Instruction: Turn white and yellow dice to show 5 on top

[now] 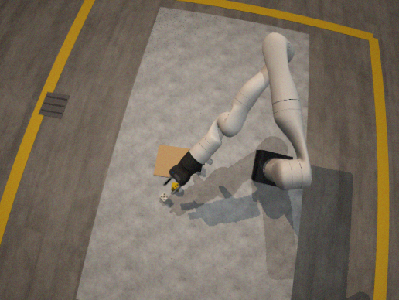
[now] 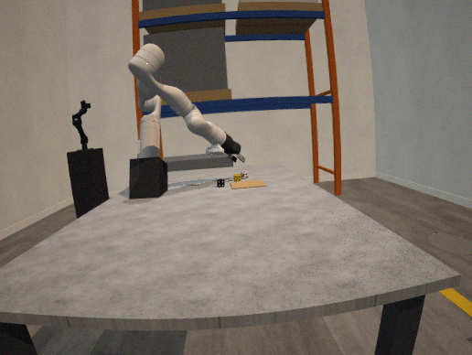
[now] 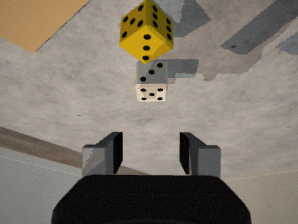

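Table: mat lies flat, bare of dice. Gripper hangs wide open, empty, above the dice. Yellow die, white die both off the mat; black die nearby. Placement left; top faces unclear.

Three dice, one mat, one arm.
One yellow die, one white die, one black die, one tan mat.

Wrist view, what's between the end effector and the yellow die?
In the wrist view, the white die lies between the open end effector and the yellow die, with bare table around it.
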### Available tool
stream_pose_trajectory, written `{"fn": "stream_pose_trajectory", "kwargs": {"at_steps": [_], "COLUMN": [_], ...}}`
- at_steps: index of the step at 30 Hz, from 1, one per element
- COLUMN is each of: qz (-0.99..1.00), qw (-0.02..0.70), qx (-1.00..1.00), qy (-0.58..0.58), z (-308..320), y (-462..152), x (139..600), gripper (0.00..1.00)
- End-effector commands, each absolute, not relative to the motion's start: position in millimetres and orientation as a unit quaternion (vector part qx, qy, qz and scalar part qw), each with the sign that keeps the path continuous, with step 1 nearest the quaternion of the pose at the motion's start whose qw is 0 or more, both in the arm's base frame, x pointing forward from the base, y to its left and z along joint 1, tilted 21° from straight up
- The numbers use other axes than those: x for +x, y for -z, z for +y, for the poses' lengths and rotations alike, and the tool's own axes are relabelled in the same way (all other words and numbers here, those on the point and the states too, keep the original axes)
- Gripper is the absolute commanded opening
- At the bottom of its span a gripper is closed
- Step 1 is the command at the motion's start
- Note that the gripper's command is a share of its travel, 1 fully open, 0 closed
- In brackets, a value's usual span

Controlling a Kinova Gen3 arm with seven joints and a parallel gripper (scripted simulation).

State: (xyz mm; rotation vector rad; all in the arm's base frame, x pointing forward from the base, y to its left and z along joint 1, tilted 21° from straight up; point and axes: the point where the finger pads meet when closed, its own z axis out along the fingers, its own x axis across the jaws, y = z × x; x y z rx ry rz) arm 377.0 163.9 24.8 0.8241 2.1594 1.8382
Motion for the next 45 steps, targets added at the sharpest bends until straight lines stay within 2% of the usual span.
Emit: {"fn": "stream_pose_trajectory", "kwargs": {"at_steps": [1, 13, 24, 45], "qz": [0.740, 0.789, 0.870, 0.931], "qw": [0.087, 0.065, 0.016, -0.042], "qx": [0.279, 0.286, 0.292, 0.290], "qy": [-0.606, -0.540, -0.397, -0.218], "z": [165, 169, 178, 187], "y": [-27, -34, -48, -65], "x": [377, 381, 390, 400], "gripper": [0.87, 0.87, 0.87, 0.87]}}
